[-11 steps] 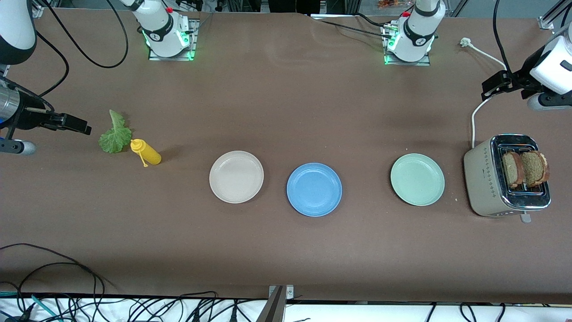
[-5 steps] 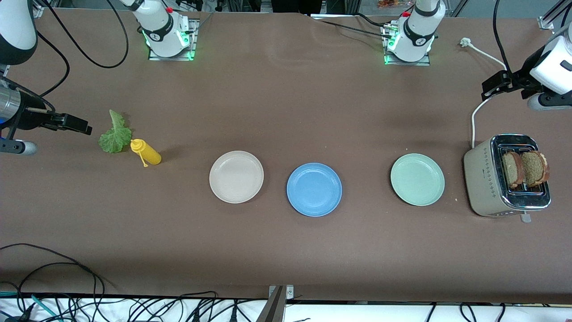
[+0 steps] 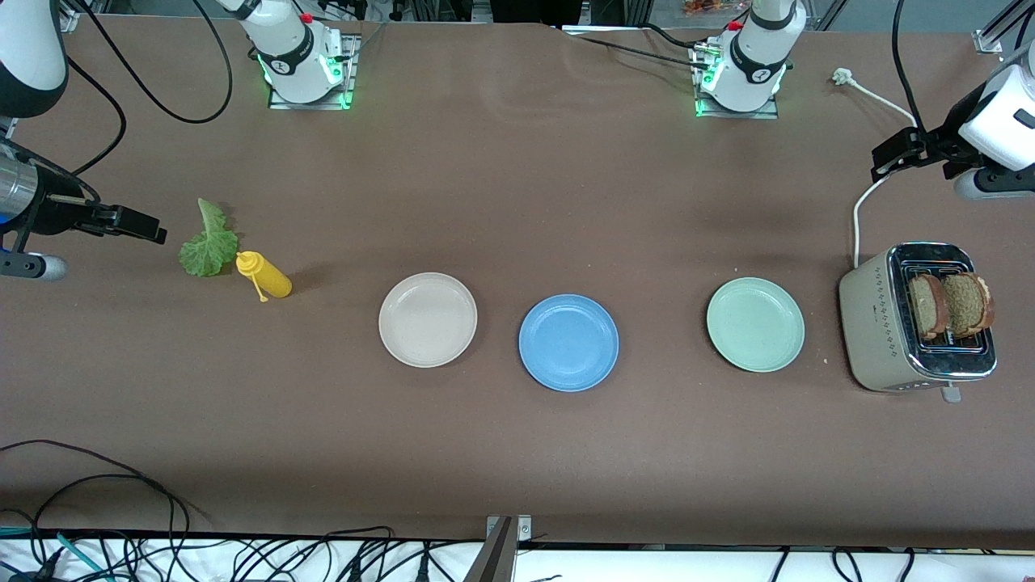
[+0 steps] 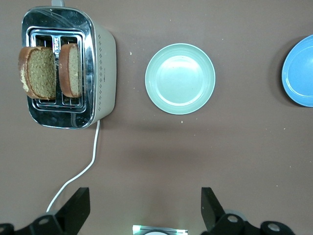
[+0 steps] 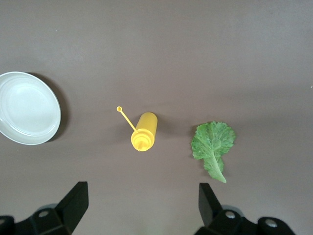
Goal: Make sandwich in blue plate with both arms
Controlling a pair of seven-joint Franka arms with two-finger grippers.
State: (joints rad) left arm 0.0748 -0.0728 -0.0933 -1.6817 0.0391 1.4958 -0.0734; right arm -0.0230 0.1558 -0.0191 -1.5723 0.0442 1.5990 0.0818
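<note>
Front view: blue plate (image 3: 568, 343) bare at table centre. Bread (image 3: 950, 305) upright in toaster (image 3: 881, 323), left gripper (image 3: 889, 160) spread over toaster's end. Lettuce (image 3: 209, 242) flat beside right gripper (image 3: 149, 229), also spread.

The table (image 3: 517, 202) has a brown surface. Three round plates rest on it in a row: a cream-white plate (image 3: 428, 319) toward the right arm's end, the blue plate (image 3: 568, 342) in the middle and slightly nearer the front camera, and a pale green plate (image 3: 755, 324) toward the left arm's end. A toaster (image 3: 877, 323) stands near the green plate at the left arm's end, its white cord (image 3: 859, 218) trailing across the table. At the right arm's end, a lettuce leaf (image 3: 209, 242) lies just beside a yellow squeeze bottle (image 3: 265, 276) standing upright.
</note>
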